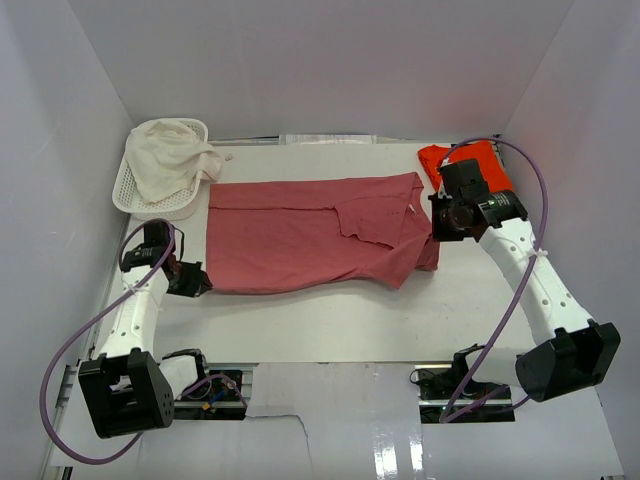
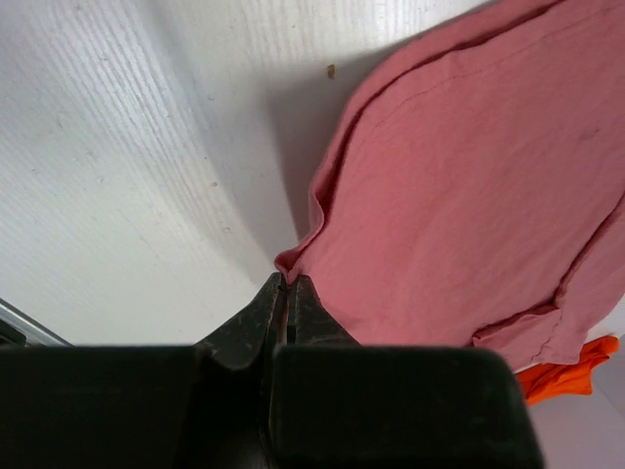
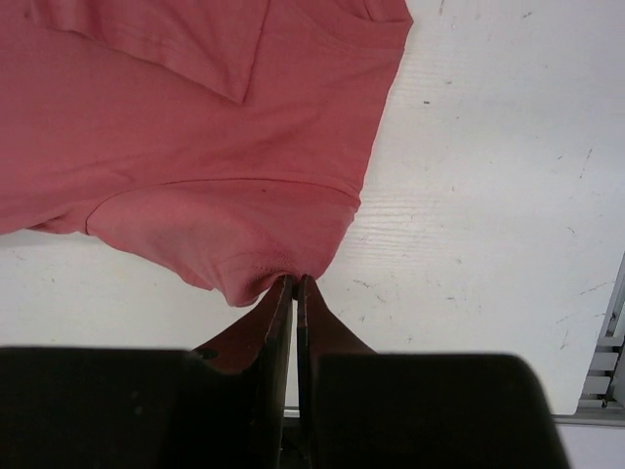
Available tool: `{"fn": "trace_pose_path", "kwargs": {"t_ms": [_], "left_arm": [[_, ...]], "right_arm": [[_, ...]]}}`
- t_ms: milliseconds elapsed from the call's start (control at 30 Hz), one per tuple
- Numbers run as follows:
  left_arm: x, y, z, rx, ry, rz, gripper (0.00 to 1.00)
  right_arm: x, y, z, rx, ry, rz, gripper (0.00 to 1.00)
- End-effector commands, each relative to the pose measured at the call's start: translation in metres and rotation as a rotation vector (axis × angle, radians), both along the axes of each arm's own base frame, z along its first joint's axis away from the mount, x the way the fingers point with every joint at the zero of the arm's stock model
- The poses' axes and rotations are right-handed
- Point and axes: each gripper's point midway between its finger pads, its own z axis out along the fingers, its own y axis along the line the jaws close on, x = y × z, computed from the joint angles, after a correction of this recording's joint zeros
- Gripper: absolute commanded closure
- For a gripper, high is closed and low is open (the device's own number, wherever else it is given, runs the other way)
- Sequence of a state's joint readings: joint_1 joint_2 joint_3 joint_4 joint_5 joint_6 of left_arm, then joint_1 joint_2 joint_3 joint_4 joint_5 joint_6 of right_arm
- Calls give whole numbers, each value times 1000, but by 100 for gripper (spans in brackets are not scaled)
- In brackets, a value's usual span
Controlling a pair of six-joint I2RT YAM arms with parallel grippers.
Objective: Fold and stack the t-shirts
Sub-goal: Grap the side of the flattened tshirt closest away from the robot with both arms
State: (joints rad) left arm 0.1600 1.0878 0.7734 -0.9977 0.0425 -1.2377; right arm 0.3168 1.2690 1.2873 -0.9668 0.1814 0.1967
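White table [image 1: 340, 320] within a white-walled enclosure: rose-red t-shirt [image 1: 310, 235] spread flat across the middle, one flap folded over, collar end toward the right; orange t-shirt [image 1: 436, 160] bunched at the far right corner, just behind the right arm. Left gripper [image 1: 192, 278], jaws together, pinches the rose-red t-shirt's near-left corner; right gripper [image 1: 440, 228], jaws together, pinches its right-hand sleeve edge. White lattice basket [image 1: 130, 195], far left, holds a cream cloth [image 1: 170, 155].
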Motion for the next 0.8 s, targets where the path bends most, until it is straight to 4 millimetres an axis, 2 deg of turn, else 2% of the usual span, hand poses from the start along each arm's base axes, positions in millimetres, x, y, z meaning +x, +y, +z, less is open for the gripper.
{"fn": "trace_pose_path", "kwargs": {"t_ms": [0, 267, 400, 533, 767], "left_arm": [[-3, 2, 8, 2, 8, 18, 100], [2, 2, 8, -4, -9, 40, 100], [8, 2, 11, -11, -18, 48, 100], [16, 4, 15, -5, -38, 64, 100], [37, 11, 26, 18, -60, 63, 100]], "right_arm": [[18, 3, 25, 23, -87, 10, 92], [28, -1, 32, 29, -97, 1, 92], [35, -3, 45, 35, -123, -6, 92], [38, -5, 49, 36, -126, -9, 92], [34, -7, 38, 32, -103, -11, 92]]}}
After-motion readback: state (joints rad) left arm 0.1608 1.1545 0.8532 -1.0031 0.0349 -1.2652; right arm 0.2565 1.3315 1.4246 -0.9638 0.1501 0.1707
